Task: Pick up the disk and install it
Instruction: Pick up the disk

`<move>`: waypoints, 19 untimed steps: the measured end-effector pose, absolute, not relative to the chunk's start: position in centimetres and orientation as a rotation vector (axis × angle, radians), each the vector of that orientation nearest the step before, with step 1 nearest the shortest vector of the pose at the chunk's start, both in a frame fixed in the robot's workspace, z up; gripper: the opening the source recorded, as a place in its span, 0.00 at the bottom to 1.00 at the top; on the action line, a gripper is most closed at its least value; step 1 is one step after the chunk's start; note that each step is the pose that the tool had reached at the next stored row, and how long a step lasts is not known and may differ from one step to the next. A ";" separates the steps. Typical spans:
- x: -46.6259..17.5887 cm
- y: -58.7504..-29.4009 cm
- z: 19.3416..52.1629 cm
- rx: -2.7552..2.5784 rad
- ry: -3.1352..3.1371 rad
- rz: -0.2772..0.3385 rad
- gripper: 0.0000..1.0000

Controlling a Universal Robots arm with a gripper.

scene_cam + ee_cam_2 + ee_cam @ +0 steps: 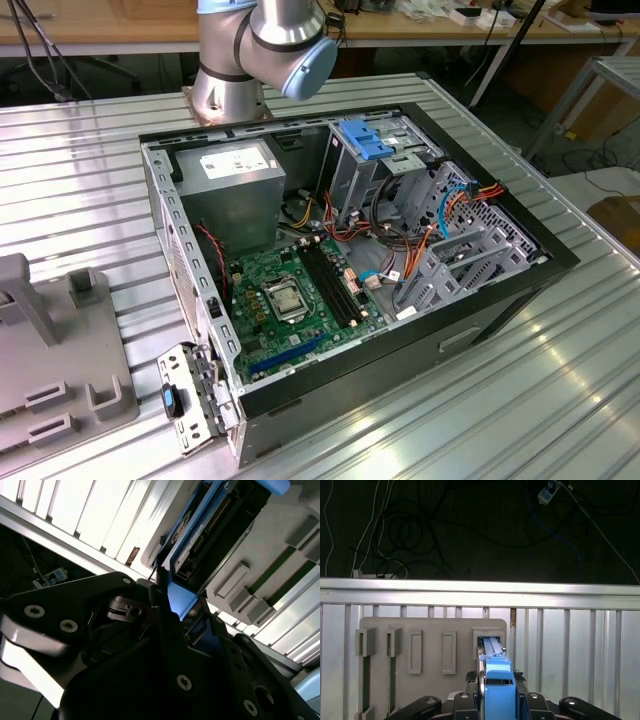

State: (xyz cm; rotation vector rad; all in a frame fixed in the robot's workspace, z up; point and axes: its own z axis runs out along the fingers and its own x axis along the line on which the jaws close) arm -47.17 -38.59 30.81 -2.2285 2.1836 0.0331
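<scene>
Fingers (522,700) clamped on disk (497,690), upright in rack (430,630)

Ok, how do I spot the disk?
Find the ribbed metal table, then the flat grey rack lying on it with a row of slots. The disk stands on edge in the end slot; it alone has a bright blue frame.

Your exterior view looks down at a slant, from some way off, on the open case (350,250) and the bench (80,150), with the rack (75,350) at its left edge. Both wrist views sit close behind the hand (498,685) and share the rack and the disk (497,670).
</scene>
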 end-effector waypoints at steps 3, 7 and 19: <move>-47.2 -38.6 30.8 -2.229 2.184 0.033 0.37; -47.2 -38.6 30.8 -2.224 2.188 0.033 0.37; -47.2 -38.6 30.8 -2.206 2.206 0.033 0.37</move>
